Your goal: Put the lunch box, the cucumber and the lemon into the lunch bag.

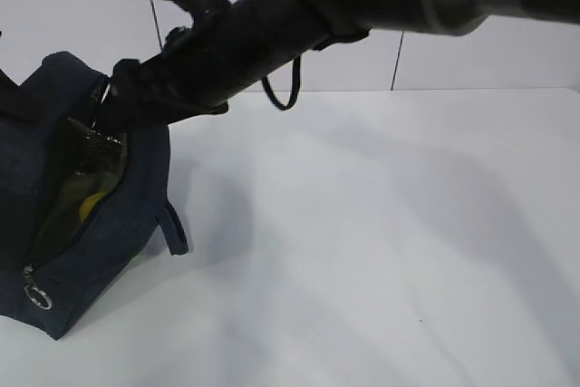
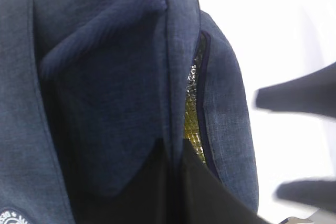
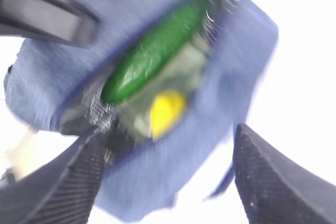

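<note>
The navy lunch bag point(image 1: 100, 251) lies at the table's left with its zipper mouth open. My left gripper point(image 2: 176, 153) is shut on a fold of the lunch bag's fabric point(image 2: 105, 93) beside the opening. My right arm point(image 1: 272, 33) reaches across to the bag. The right gripper point(image 3: 167, 132) hangs open over the mouth, nothing between its fingers. Inside lie the green cucumber point(image 3: 152, 53) and, beside it, the yellow lemon point(image 3: 167, 111), whose yellow also shows in the mouth point(image 1: 88, 208). A pale greenish surface point(image 3: 186, 72) under them looks like the lunch box; the blur leaves it uncertain.
The bag's metal zipper ring point(image 1: 37, 296) lies at its near end and a strap loop point(image 1: 174, 228) hangs on its right side. White tabletop point(image 1: 390, 251) stretches to the right. A dark bar point(image 3: 47, 14) crosses the right wrist view's upper left.
</note>
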